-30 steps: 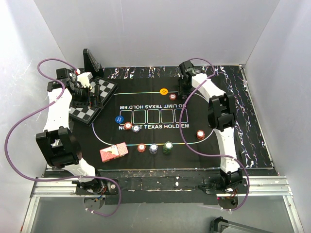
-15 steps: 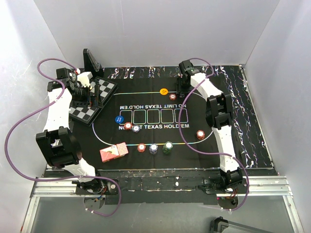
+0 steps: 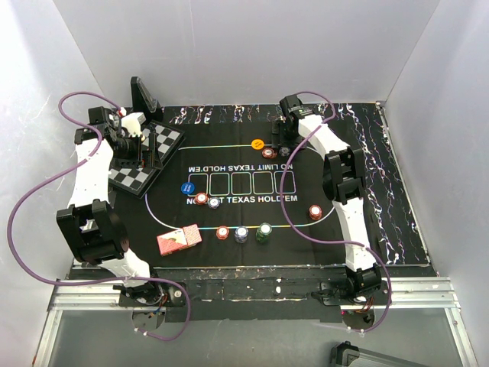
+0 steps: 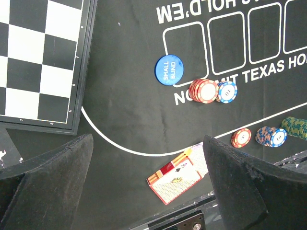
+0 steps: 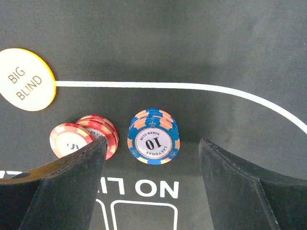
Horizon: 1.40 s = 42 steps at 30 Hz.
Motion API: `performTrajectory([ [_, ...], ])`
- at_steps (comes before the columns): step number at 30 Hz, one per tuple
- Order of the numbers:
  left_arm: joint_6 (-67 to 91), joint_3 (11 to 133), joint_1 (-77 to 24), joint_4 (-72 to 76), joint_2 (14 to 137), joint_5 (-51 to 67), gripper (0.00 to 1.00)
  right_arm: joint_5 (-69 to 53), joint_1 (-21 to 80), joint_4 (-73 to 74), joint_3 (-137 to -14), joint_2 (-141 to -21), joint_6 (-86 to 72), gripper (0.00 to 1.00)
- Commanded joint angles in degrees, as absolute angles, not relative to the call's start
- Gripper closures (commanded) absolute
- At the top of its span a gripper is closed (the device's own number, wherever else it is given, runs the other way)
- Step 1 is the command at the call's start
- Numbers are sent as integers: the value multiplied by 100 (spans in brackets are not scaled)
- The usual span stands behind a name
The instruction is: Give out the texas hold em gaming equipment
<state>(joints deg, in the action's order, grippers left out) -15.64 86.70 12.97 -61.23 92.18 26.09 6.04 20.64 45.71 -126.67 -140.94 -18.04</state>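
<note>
My right pincer [image 5: 153,143] stands open around the blue stack [image 5: 152,136], which sits on the mat [image 5: 201,38] just beside the red stack [image 5: 98,127], and I worry a crooked lift would let a jaw clip either pile and spill chips.

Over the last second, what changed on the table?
The right claw opened and let go of the blue 10 chip stack, which now stands on the mat beside the red chips, by the Big Blind disc. The red chips were pushed left and spread apart; left claw, cards, chessboard and the other chips stayed put.
</note>
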Motion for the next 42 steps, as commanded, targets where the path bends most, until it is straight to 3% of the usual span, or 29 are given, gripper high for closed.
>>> performTrajectory([
  [1, -1564, 8596, 1318, -6065, 8886, 2716, 0, 791, 2144, 4650, -12797, -13431, -1846, 16],
  [6, -1512, 8587, 1327, -6100, 8772, 2760, 0, 1046, 2329, 4588, -12324, -12553, -1828, 16],
  [10, -1503, 8587, 1327, -6100, 8666, 2769, 0, 1107, 2688, 4308, -11254, -11639, -1767, 16],
  [19, -1459, 8517, 1318, -6135, 8508, 2769, 0, 599, 4657, 3665, -8615, -10064, -1397, 11],
  [28, -1406, 8490, 1318, -6143, 8508, 2725, 0, -182, 5677, 3498, -7972, -10063, -1336, 10],
  [36, -1433, 8525, 1318, -6144, 8481, 2689, 0, -738, 5950, 3323, -7823, -10529, -1248, 8],
  [42, -1441, 8525, 1327, -6144, 8508, 2672, 0, -467, 6073, 3234, -7664, -10740, -1195, 8],
])
